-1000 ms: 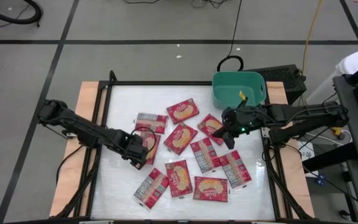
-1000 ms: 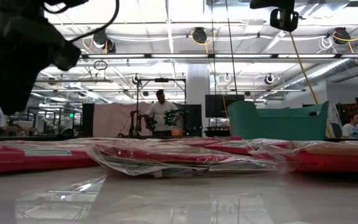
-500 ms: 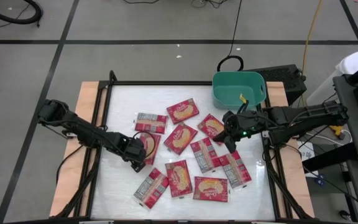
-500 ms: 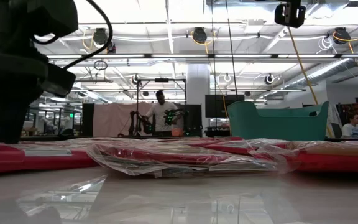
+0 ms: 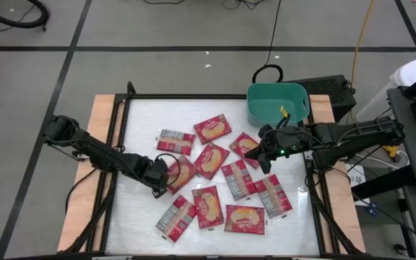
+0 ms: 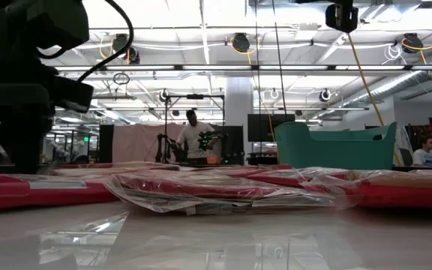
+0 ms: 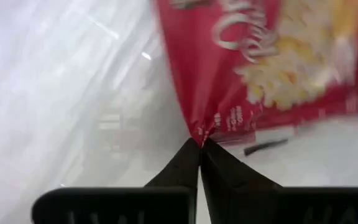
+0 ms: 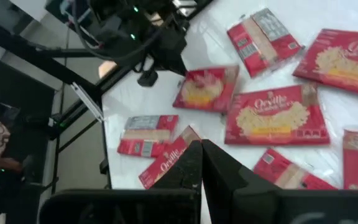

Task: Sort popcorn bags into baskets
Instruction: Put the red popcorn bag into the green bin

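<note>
Pinched the corner of one red bag (image 7: pixel 272 56) with the left end effector (image 7: pixel 199 142), fingers pressed together on the wrapper edge. Saw only part of this bag from the left wrist, the rest cut off and blurred. From above, found the same end effector (image 5: pixel 163 180) low on the left half of the bench (image 5: pixel 143 115), with the held bag (image 5: pixel 181 172) beside it. Could not tell there whether the bag lay flat or lifted.

Counted about ten bags (image 5: pixel 209 160) spread over the middle of the bench, some face up, some showing grey backs, a few overlapping at the edges.

Found the teal tub (image 5: pixel 276 88) at the far right corner, apart from the bags. Could not see its floor well.

Held the right end effector (image 5: pixel 264 155) above a bag near the tub, fingers closed together and empty (image 8: pixel 199 144).

In the low view, made out only a flat red layer of bags and the tub (image 6: pixel 336 146) behind.
</note>
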`<action>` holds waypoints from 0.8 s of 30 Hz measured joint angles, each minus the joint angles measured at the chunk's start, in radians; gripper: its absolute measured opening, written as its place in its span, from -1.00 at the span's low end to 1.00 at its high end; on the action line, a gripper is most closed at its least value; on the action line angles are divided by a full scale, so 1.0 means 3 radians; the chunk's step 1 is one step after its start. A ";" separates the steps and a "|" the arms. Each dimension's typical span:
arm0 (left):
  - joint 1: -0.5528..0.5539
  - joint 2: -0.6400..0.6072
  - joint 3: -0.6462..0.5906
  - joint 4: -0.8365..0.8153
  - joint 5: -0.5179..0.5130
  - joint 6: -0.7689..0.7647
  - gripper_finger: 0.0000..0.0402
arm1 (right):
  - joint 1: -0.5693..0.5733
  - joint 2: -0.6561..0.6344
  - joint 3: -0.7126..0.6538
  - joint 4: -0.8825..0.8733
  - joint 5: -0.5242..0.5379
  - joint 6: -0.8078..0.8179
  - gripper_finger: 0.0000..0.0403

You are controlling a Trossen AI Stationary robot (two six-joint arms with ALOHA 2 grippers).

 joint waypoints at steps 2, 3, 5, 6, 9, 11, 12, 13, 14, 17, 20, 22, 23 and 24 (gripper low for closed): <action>0.0000 -0.0036 0.0042 -0.0051 -0.0066 0.0086 -0.96 | -0.0001 0.0029 0.0003 0.0125 0.0000 0.0009 -1.00; -0.0004 -0.0060 0.0080 -0.0082 -0.0102 0.0132 -0.97 | -0.0010 0.0043 0.0003 0.0187 -0.0001 0.0024 -1.00; -0.0005 -0.0091 0.0199 -0.0177 -0.0198 0.0236 -0.98 | -0.0027 0.0097 0.0003 0.0290 0.0001 0.0089 -1.00; -0.0005 -0.0103 0.0266 -0.0268 -0.0260 0.0305 -0.98 | -0.0042 0.0131 0.0003 0.0365 0.0000 0.0128 -1.00; -0.0005 -0.0117 0.0520 -0.0551 -0.0421 0.0523 -0.99 | -0.0072 0.0245 0.0003 0.0523 -0.0004 0.0237 -1.00; -0.0001 -0.0116 0.0711 -0.0701 -0.0520 0.0705 -0.99 | -0.0085 0.0342 0.0003 0.0629 -0.0005 0.0265 -1.00; -0.0001 -0.0119 0.0799 -0.0758 -0.0569 0.0804 -0.99 | -0.0086 0.0388 0.0003 0.0679 -0.0006 0.0267 -1.00; 0.0000 -0.0120 0.0882 -0.0777 -0.0613 0.0904 -0.99 | -0.0088 0.0427 0.0003 0.0707 -0.0006 0.0267 -1.00; 0.0001 -0.0119 0.0960 -0.0782 -0.0669 0.0996 -0.99 | -0.0088 0.0470 0.0003 0.0743 -0.0018 0.0267 -1.00; 0.0003 -0.0121 0.1186 -0.0814 -0.0837 0.1274 -0.99 | -0.0086 0.0555 0.0003 0.0839 -0.0054 0.0262 -1.00; 0.0001 -0.0122 0.1379 -0.0815 -0.0936 0.1569 -0.99 | -0.0086 0.0618 0.0078 0.0749 -0.0104 0.0125 -1.00; 0.0003 -0.0122 0.1501 -0.0817 -0.1012 0.1675 -1.00 | -0.0086 0.0644 0.0140 0.0679 -0.0101 -0.0062 -1.00; 0.0009 -0.0122 0.1556 -0.0811 -0.1049 0.1707 -1.00 | -0.0088 0.0657 0.0170 0.0661 -0.0091 -0.0123 -1.00; 0.0017 -0.0122 0.1611 -0.0816 -0.1083 0.1732 -1.00 | -0.0092 0.0665 0.0202 0.0644 -0.0063 -0.0179 -0.99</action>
